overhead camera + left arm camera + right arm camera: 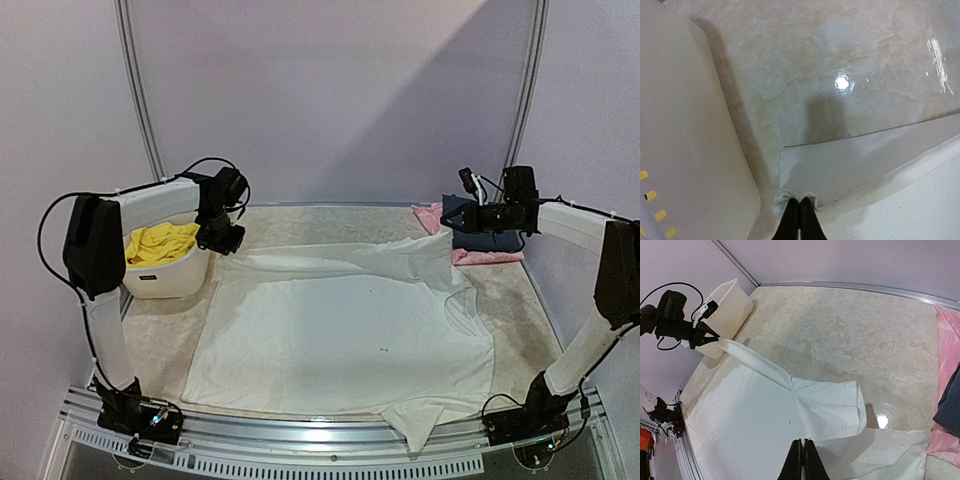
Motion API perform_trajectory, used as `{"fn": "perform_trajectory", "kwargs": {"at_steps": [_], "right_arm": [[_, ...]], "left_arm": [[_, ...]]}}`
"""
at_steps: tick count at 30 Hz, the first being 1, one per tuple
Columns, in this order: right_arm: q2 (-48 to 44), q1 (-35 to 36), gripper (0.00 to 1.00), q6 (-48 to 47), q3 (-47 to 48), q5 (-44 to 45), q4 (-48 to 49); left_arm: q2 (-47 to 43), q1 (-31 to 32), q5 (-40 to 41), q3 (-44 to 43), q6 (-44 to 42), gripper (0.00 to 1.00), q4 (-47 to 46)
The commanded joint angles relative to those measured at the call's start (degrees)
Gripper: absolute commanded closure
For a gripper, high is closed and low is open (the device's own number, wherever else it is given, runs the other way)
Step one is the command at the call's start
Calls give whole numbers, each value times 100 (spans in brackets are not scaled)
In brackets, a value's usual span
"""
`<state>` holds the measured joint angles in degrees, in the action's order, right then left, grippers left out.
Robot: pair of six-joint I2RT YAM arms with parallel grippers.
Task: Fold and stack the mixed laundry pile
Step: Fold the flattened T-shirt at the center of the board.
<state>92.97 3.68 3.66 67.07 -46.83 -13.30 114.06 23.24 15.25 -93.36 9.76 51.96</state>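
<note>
Nearest to the camera, at the bottom middle of the top view, one sleeve of the white T-shirt hangs over the front edge of the table, because the shirt is spread flat and covers almost the whole depth of the surface. Its neck points to the right of the frame and its hem to the left. The left claw, at the upper left beside the white basket, is closed and pinches the far corner of the hem; in its own wrist view the cloth bunches up just at the black fingertips. The right claw, at the upper right, is closed too and seems to hold the far shoulder part, with the other sleeve drooping near it. So the far long edge is raised between both claws while the rest lies flat; I judge this prepares a lengthwise fold toward the front. The yellow shorts lie inside the basket, not yet folded. A pink cloth with a dark blue garment on it lies at the far right, perhaps the stacking place.
</note>
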Motion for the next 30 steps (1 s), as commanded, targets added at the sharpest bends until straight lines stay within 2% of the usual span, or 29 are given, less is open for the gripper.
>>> {"fn": "perform_trajectory", "kwargs": {"at_steps": [1,15,30], "right_arm": [[-444,-15,100,-301,-298,29,-334],[-1285,-26,100,-1001,-1439,180,-918],[-1027,-14,100,-1421,-1571,402,-1254]], "left_arm": [[-339,147,0,239,68,100,-129],[-429,224,76,774,127,100,41],[-508,242,2,1274,122,100,179]]}}
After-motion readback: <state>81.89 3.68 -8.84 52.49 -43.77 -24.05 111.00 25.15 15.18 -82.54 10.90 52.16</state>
